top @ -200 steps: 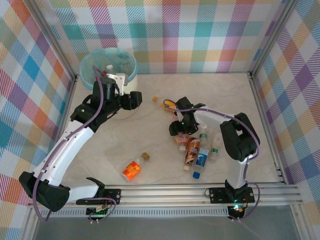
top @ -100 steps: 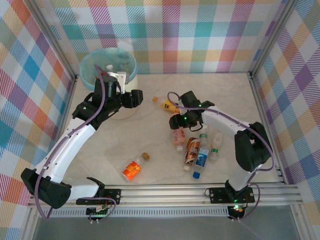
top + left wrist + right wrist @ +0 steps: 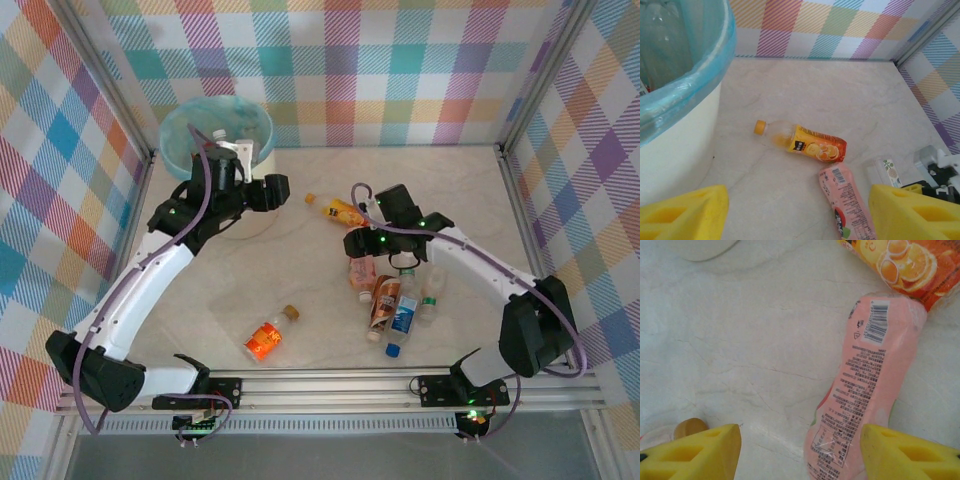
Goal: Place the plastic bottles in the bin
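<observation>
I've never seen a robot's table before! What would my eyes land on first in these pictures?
Probably the rainbow checked walls all round the table. Next comes the jumble of plastic bottles lying on the right side, with one orange bottle lying alone near the front. In the far left corner stands the big cream bin with a teal bag folded over its rim.

The table (image 3: 840,90) is seen as a smooth, matt, marble-patterned surface. The bin (image 3: 675,150) is made of smooth cream plastic and is lined with a thin, translucent, slightly glossy teal film bag (image 3: 700,80). The orange bottle (image 3: 810,145) and the pink bottle (image 3: 865,390) are wrapped in glossy printed film. The right fingers (image 3: 695,452) are formed of matt yellow plastic. The rails (image 3: 350,378) are of brushed metal.
</observation>
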{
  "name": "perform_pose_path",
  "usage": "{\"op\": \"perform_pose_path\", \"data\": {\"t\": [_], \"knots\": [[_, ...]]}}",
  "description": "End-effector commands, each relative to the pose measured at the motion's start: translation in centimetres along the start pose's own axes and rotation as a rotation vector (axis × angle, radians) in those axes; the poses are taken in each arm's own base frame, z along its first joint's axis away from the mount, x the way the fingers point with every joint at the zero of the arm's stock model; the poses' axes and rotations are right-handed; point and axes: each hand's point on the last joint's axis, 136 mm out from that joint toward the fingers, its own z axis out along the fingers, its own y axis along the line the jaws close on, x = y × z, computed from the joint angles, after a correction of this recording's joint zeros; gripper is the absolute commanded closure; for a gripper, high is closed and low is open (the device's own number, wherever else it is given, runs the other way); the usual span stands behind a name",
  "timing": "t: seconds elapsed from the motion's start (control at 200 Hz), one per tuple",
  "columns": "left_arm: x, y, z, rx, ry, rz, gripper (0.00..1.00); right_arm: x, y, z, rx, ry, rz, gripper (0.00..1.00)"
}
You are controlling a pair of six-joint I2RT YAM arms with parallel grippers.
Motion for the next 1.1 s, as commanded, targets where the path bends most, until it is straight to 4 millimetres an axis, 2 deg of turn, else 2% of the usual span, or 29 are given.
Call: {"op": "perform_pose_path", "data": {"t": [0.0, 0.57, 0.765, 0.83, 0.87, 1.025, 1.095], "knots": [[-1.5, -1.2, -0.1, 0.046, -0.034, -0.024, 0.26, -0.7, 1.3, -1.0, -0.056, -0.061, -0.036, 0.37], [-0.9, -3.8, 4.3, 0.172, 0.087, -0.173, 0.26, -1.5, 3.0, -4.9, -0.126, -0.219, -0.114, 0.4], [0.2, -4.5, 5.8, 0.185, 0.131, -0.191, 0.25, -1.7, 4.0, -5.9, -0.171, -0.262, -0.174, 0.4], [0.6, -4.6, 6.2, 0.178, 0.151, -0.191, 0.25, -1.6, 4.0, -5.8, -0.172, -0.247, -0.174, 0.37], [0.7, -4.6, 6.3, 0.173, 0.155, -0.191, 0.25, -1.4, 3.6, -5.4, -0.15, -0.22, -0.161, 0.32], [0.1, -4.8, 5.9, 0.169, 0.14, -0.178, 0.25, 0.6, -0.8, -2.1, 0.051, -0.093, -0.06, 0.16], [-0.2, -4.7, 5.4, 0.162, 0.13, -0.168, 0.25, 1.5, -1.9, -0.5, 0.095, -0.028, -0.034, 0.09]]}}
